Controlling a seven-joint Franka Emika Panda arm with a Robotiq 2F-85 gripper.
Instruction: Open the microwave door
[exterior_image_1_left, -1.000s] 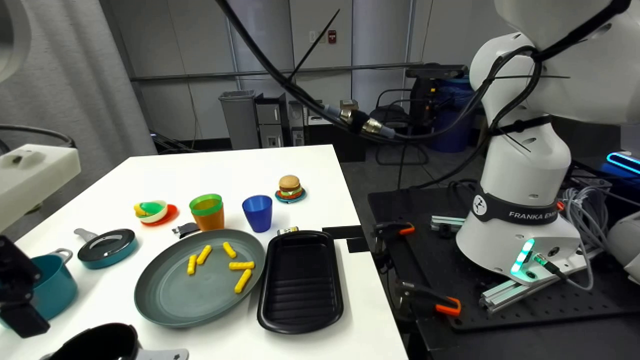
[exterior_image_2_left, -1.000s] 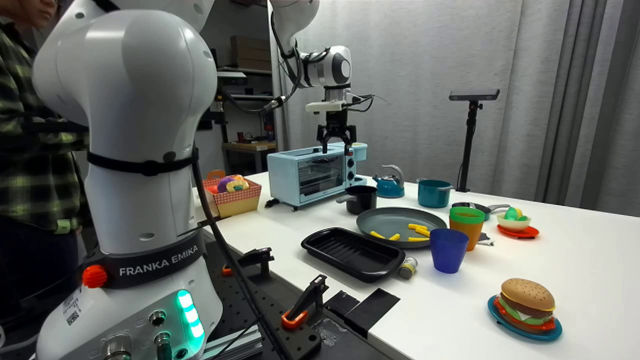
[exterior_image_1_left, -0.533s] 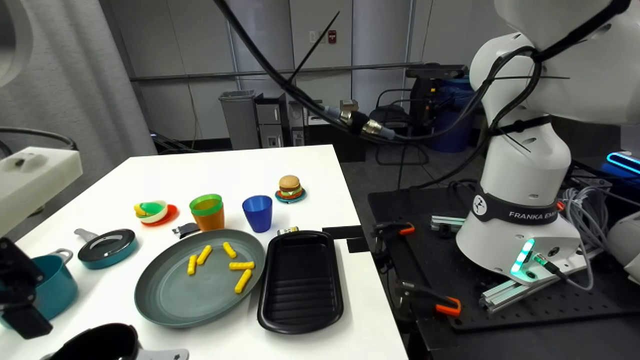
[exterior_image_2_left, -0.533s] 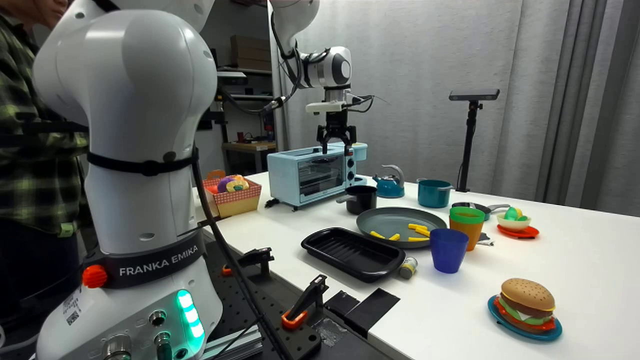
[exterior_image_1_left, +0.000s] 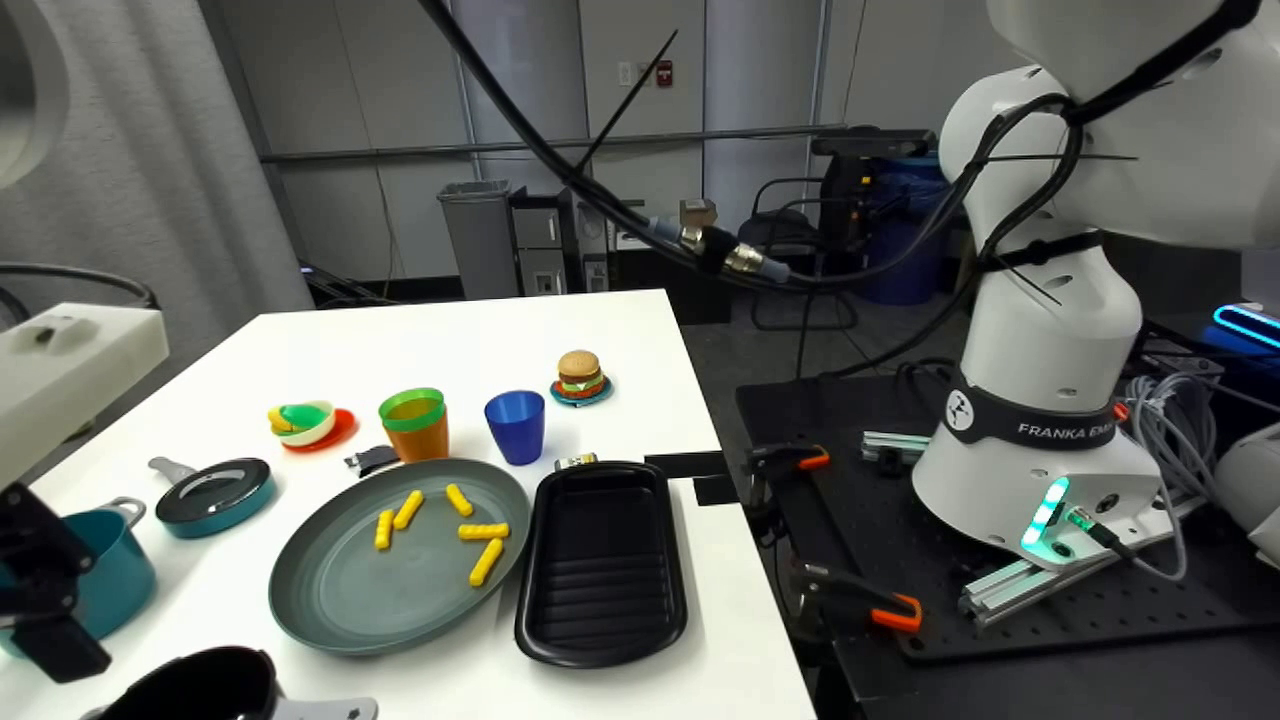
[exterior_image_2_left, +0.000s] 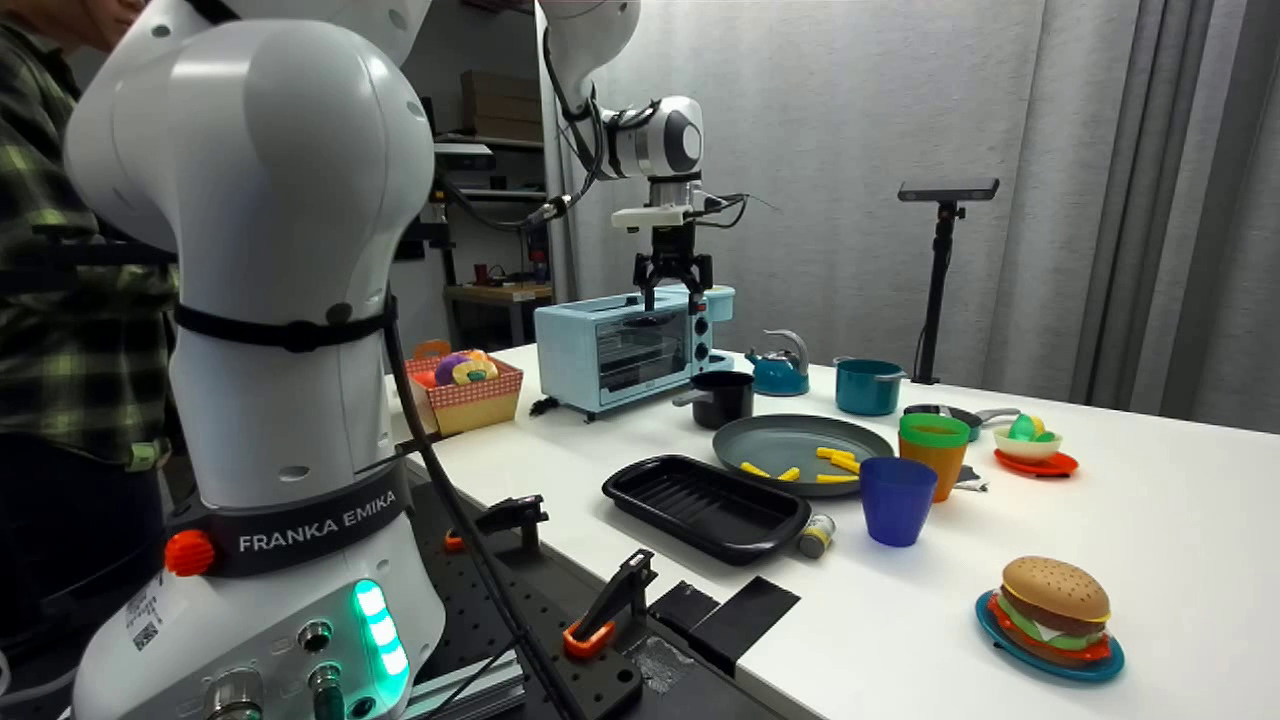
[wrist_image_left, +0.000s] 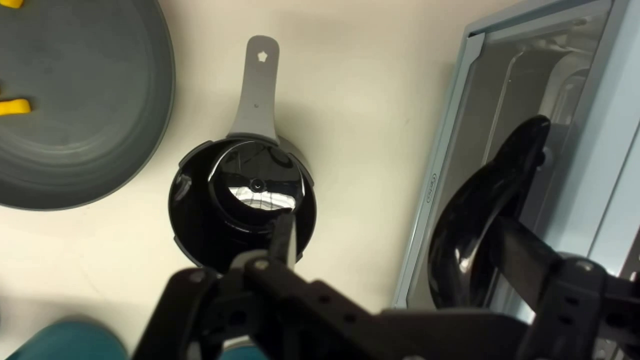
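The microwave is a light-blue toy oven (exterior_image_2_left: 565, 350) at the far side of the table in an exterior view. Its glass door (exterior_image_2_left: 630, 370) looks shut. The door's black curved handle (wrist_image_left: 460, 225) is large in the wrist view. My gripper (wrist_image_left: 395, 227) is open, pointing down, with its fingers wide apart. The handle lies between the fingers, close to the right-hand finger, whose tip shows at its oven side. I cannot tell whether they touch. In an exterior view the gripper (exterior_image_2_left: 672, 304) hangs at the door's top edge. Elsewhere only part of the gripper (exterior_image_1_left: 60, 640) shows at the left edge.
A black pot (wrist_image_left: 200, 220) with a grey handle stands below the left-hand finger. A grey plate (wrist_image_left: 85, 100) with yellow sticks, a black tray (exterior_image_2_left: 705, 510), a teal pot (exterior_image_2_left: 868, 388) and a kettle (exterior_image_2_left: 780, 372) stand nearby. A food basket (exterior_image_2_left: 465, 395) stands beside the oven.
My gripper has moved down slightly, toward the top of the oven door. It stays open. The oven and other objects on the table have not moved.
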